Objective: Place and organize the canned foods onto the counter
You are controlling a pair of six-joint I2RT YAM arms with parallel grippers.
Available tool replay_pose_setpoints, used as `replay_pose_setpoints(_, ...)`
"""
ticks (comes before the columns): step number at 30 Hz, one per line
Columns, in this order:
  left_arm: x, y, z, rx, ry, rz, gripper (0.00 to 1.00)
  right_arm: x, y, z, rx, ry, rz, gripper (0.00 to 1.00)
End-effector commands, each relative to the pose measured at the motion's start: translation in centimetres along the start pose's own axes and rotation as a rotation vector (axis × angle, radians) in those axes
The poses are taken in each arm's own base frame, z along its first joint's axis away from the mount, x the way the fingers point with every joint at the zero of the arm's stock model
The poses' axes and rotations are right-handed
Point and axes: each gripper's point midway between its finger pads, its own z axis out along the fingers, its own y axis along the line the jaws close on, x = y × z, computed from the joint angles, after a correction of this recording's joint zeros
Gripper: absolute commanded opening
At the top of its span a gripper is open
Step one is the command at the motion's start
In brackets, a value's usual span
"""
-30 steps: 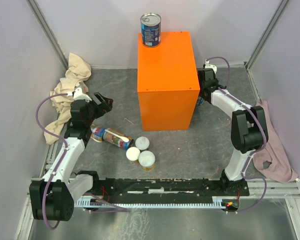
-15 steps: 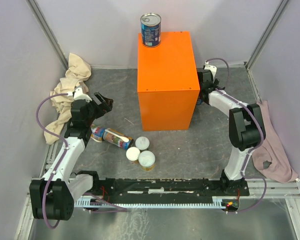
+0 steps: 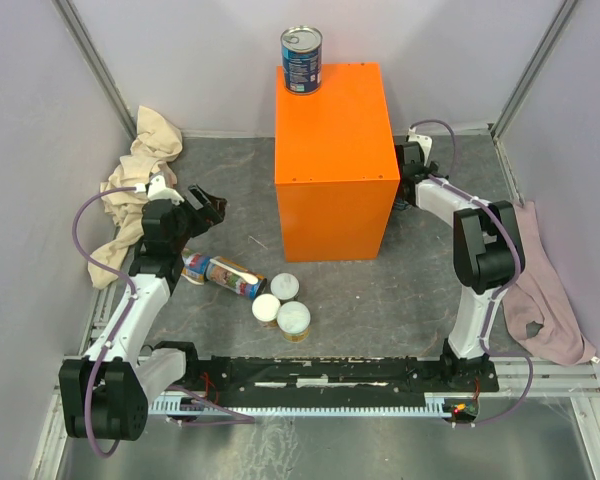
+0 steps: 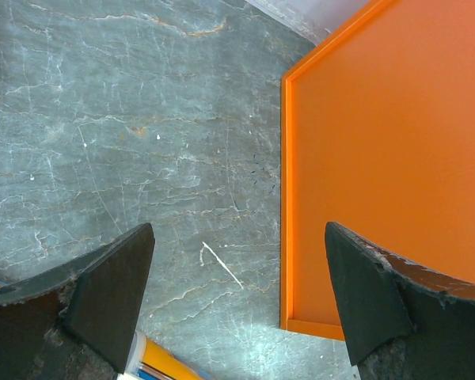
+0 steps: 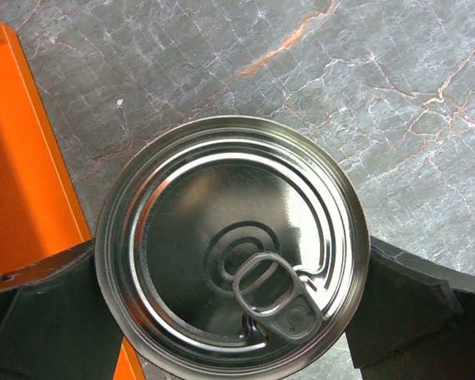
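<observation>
The orange counter (image 3: 335,150) stands mid-table, with one blue-labelled tin (image 3: 301,58) upright on its back left corner. My right gripper (image 3: 405,188) is low beside the counter's right face. In the right wrist view it (image 5: 231,317) is open around a steel tin (image 5: 190,206) with a silver pull-tab top; this tin is hidden in the top view. My left gripper (image 3: 206,205) is open and empty, left of the counter (image 4: 396,158). A colourful can (image 3: 222,272) lies on its side below it. Three white-lidded cans (image 3: 282,305) stand clustered in front of the counter.
A beige cloth (image 3: 140,170) is heaped at the far left. A pink cloth (image 3: 540,290) lies along the right wall. The black rail (image 3: 330,375) runs along the near edge. A thin white sliver (image 3: 257,242) lies on the grey floor. Walls close in all round.
My right arm's elbow has swung left and back towards the counter, while its gripper stays beside the counter's right face. The left arm and the cans have not moved.
</observation>
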Motion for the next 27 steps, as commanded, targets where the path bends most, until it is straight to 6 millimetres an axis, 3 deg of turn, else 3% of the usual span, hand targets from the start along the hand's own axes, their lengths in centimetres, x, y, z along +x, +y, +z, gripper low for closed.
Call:
replay_pose_setpoints(1, -1.5, -1.1, 0.0, 0.045, -0.050, -0.019, 0.94, -2.4, -1.2, -0.1, 0.053, -0.046, -0.003, 1.00)
replay_pose_setpoints(3, -1.4, -1.1, 0.1, 0.045, -0.048, -0.019, 0.94, -2.8, -1.0, -0.1, 0.042, -0.056, -0.008, 0.92)
replay_pose_setpoints(8, -1.3, -1.0, 0.1, 0.042, -0.047, -0.019, 0.94, -3.5, -0.7, -0.5, -0.014, -0.069, 0.005, 0.35)
replay_pose_setpoints(11, -1.4, -1.0, 0.1, 0.043, -0.047, -0.021, 0.94, -4.1, -0.7, -1.2, -0.026, -0.083, 0.010, 0.18)
replay_pose_setpoints(14, -1.4, -1.1, 0.0, 0.047, -0.049, -0.021, 0.94, -4.6, -1.0, -2.0, -0.032, -0.105, 0.021, 0.15)
replay_pose_setpoints(19, -1.5, -1.3, -0.1, 0.054, -0.051, -0.024, 0.94, -5.6, -1.3, -3.9, -0.049, -0.136, 0.037, 0.02)
replay_pose_setpoints(27, -1.6, -1.5, -0.4, 0.066, -0.059, -0.028, 0.94, -8.2, -2.2, -7.4, -0.064, -0.206, 0.066, 0.01)
